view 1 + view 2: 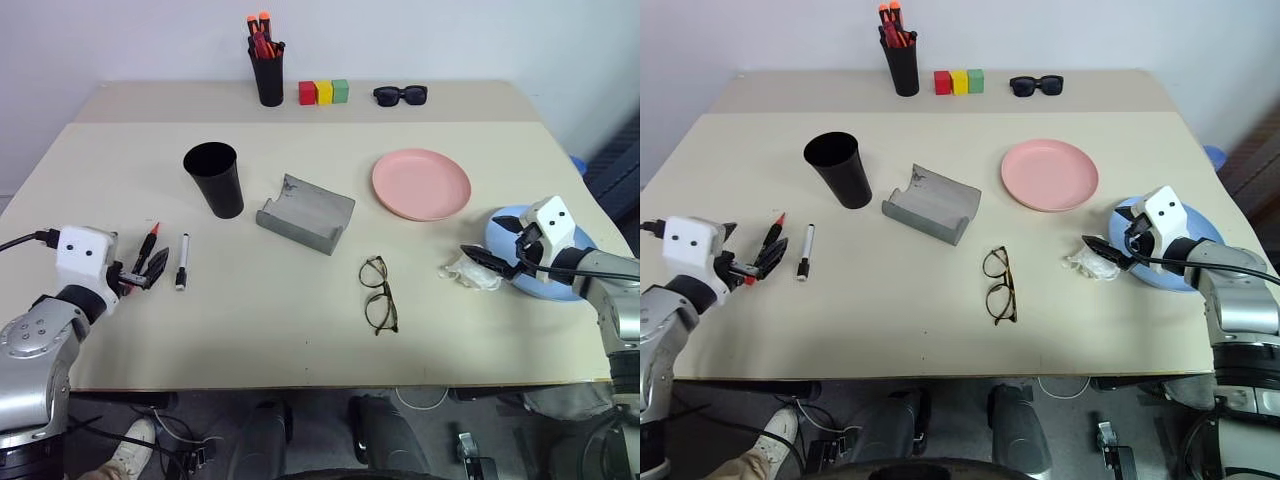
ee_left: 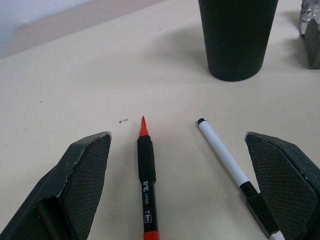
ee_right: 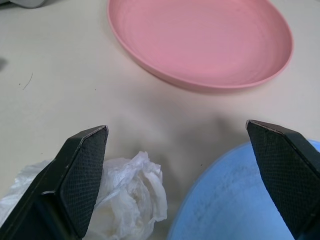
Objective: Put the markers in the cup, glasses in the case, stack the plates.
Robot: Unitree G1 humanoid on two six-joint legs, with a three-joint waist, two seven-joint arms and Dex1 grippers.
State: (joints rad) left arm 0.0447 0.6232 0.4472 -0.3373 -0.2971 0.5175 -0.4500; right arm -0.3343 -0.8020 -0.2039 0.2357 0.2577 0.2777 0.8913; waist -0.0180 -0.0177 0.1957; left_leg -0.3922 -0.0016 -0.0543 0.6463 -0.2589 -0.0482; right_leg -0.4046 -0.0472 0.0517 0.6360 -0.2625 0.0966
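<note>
Beige tabletop by white wall; both end effectors wide open, empty.

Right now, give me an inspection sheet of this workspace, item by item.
Surface: beige table, nothing spilled.
Job's things: markers loose near black cup; glasses folded in front of grey case; pink plate and blue plate lie apart, unstacked.
Clutter: crumpled white plastic, pen holder, coloured blocks, sunglasses.
Grippers: left gripper and right gripper, jaws open, empty.
Cables: one at the left wrist.
Surroundings: white wall.
</note>
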